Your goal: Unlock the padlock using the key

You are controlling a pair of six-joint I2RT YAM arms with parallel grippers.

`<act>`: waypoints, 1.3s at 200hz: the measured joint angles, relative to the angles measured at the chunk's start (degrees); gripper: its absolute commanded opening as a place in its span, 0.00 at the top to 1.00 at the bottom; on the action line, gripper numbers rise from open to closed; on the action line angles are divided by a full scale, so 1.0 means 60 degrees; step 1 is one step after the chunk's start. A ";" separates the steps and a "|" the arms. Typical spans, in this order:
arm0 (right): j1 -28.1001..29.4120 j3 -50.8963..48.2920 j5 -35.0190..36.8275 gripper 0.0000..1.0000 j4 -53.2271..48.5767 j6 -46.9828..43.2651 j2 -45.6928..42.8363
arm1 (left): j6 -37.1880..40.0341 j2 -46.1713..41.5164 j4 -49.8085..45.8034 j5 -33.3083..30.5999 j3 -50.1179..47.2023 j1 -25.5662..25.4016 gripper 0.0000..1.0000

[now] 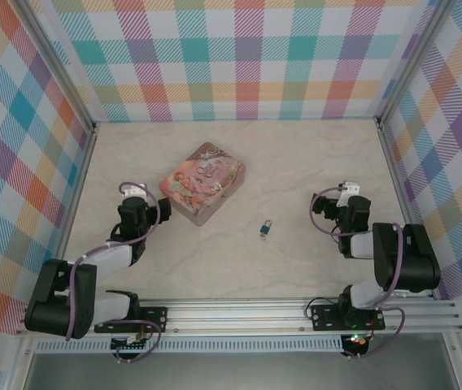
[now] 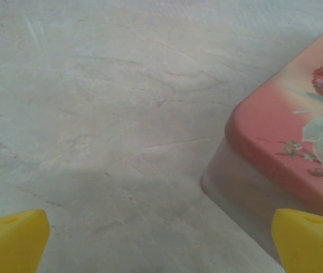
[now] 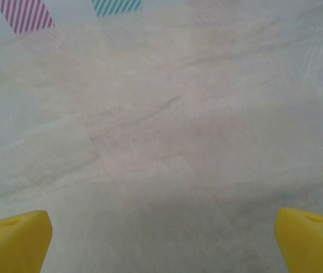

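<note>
The tiny blue-teal padlock (image 1: 268,226) lies on the pale table, right of centre, between the two arms. A dark sliver (image 1: 263,235) touches its near end; it could be the key, but it is too small to be sure. My left gripper (image 1: 136,193) hovers low at the left, just beside the pink tin. In the left wrist view my left gripper (image 2: 160,244) is open, with bare table between its yellow fingertips (image 2: 11,239). My right gripper (image 1: 350,192) sits to the right of the padlock. The right wrist view shows my right gripper (image 3: 161,244) open over bare table.
The pink illustrated tin box (image 1: 203,182) lies left of centre, and its corner (image 2: 286,153) is close to my left gripper's right fingertip. Checked walls (image 1: 239,57) enclose the table on three sides. An aluminium rail (image 1: 296,313) runs along the near edge.
</note>
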 measured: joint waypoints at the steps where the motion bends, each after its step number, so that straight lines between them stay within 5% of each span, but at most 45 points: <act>1: 0.0000 0.0000 -0.0007 0.00 -0.0007 0.0000 0.0007 | 0.0007 0.0011 0.0015 0.0007 0.0000 0.0004 0.00; 118: 0.0011 0.0940 -0.0492 0.00 -0.0532 -0.0248 0.0026 | 0.1443 0.2659 0.3355 0.1395 0.0011 0.0142 0.00; 260: 0.0029 0.0940 -0.0550 0.00 -0.0608 -0.0251 0.0026 | 0.1005 0.2925 0.2987 0.1599 0.0667 0.0867 0.00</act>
